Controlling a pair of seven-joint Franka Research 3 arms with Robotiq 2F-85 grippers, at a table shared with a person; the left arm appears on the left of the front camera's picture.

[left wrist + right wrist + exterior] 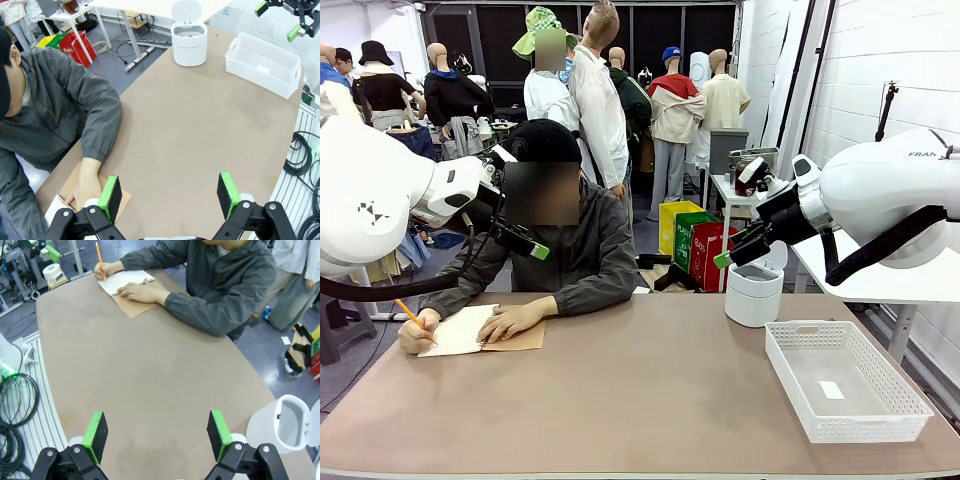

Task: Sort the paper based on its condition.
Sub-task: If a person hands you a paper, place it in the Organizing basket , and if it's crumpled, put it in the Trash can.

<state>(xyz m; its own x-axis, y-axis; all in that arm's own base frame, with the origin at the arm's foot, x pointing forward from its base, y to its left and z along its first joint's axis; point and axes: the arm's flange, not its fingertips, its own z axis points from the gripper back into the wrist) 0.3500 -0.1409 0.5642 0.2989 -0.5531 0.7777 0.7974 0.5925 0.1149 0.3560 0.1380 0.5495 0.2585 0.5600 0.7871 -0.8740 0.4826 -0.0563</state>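
Two pairs wait: left fingers (111, 197) and right fingers (96, 435) hang wide and empty above the table (150, 365), seemingly because the paper (124, 280), far ahead of the right fingers, lies under the person's hand (136, 291), being written on.

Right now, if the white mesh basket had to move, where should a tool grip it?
The white mesh basket sits flat, open-topped and looks too wide to span, so probably a long side wall, from above, one finger inside, one outside.
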